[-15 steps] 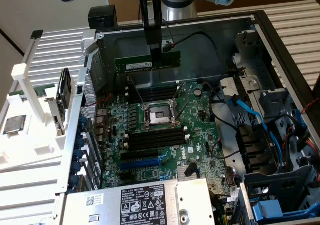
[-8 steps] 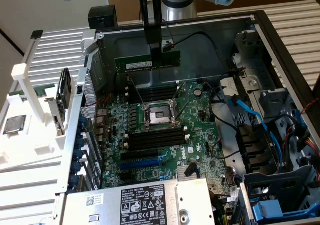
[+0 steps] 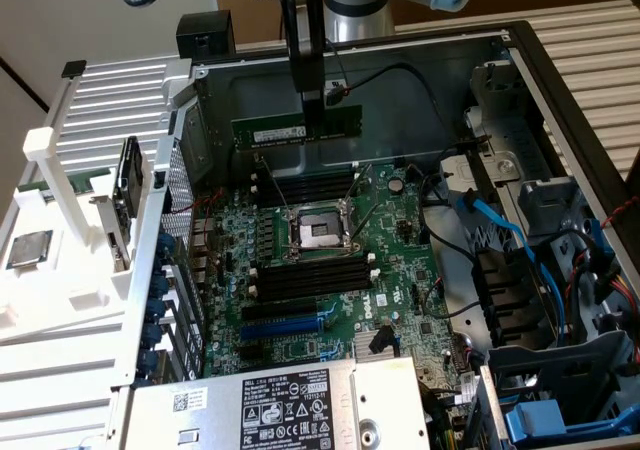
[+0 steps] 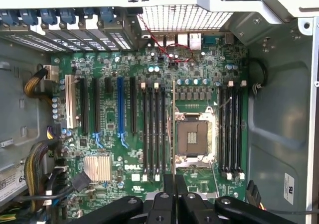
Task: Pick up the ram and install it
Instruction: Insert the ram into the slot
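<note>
- Gripper (image 3: 317, 120) is pinched narrow on the ram (image 3: 270, 132), gripping it from above near mid-length, a little toward the exterior view's right of centre.
- The ram hangs in the air inside the open case (image 3: 560, 80) with its long edge level. Its flat face with the white label looks at the exterior camera, and the label sits on the exterior view's left of the fingers.
- The ram is not seated. It is clear of the motherboard (image 3: 400, 270) and touches no slot.
- In the exterior view it sits higher in the picture than the far bank of black memory slots (image 3: 300, 185), which lies beyond the CPU socket (image 3: 318, 232). The near bank (image 3: 310, 275) is on the socket's other side, and all slots in both banks look unfilled.
- In the wrist view the gripper (image 4: 173, 186) is closed on the ram (image 4: 173, 124), which shows edge-on as one thin line.
- That line runs parallel to the memory slots (image 4: 154, 129). It falls between the CPU socket (image 4: 192, 137) and the slot bank on the blue expansion slot (image 4: 120, 104) side.
- Which slot it lines up with cannot be told from either view.
- The CPU socket is open and bare.
- The power supply (image 3: 270, 405) is at the near edge of the case, and blue cables (image 3: 510, 230) run on the exterior view's right.
- Outside the case, on the exterior view's left, a white rack (image 3: 60, 180) carries a silver-topped processor chip (image 3: 30, 250), well apart from the gripper.
</note>
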{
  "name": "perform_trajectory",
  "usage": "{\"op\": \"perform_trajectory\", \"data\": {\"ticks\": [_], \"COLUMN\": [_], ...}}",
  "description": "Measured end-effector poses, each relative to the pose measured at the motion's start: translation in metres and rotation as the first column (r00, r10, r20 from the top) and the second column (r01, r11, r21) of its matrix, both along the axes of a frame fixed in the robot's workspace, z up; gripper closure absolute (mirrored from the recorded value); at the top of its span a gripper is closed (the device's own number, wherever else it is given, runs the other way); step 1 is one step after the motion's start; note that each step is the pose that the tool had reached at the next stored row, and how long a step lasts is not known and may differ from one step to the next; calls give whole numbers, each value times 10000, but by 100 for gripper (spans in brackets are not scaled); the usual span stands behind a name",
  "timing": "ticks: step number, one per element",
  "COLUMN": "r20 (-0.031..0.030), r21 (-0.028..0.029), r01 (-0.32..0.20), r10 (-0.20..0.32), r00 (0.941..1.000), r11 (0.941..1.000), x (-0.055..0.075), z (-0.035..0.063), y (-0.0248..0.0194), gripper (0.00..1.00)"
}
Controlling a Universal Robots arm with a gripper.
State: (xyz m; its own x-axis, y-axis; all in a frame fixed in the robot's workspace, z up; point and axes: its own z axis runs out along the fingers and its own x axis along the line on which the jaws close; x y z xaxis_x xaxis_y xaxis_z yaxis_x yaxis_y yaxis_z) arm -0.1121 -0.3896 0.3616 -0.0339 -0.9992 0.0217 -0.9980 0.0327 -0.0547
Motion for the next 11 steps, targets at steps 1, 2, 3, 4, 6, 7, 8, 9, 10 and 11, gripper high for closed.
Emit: {"op": "perform_trajectory", "data": {"ticks": [1,2,3,4,6,7,8,9,10,11], "r20": [2,7,12,15,16,15,14,14,16,15], "r21": [0,1,3,6,20,20,19,19,22,22], "r01": [-1,-2,-2,-2,-1,-1,-1,-1,-1,-2], "r10": [1,2,2,2,1,1,1,1,1,2], "r00": [10000,10000,10000,10000,10000,10000,10000,10000,10000,10000], "r11": [10000,10000,10000,10000,10000,10000,10000,10000,10000,10000], "x": [1,1,1,1,1,1,1,1,1,1], "z": [-15,-29,-45,-58,-97,-104,-107,-111,-120,-123], "y": [0,0,0,0,0,0,0,0,0,0], "gripper": [88,88,88,88,88,88,88,88,88,88]}}
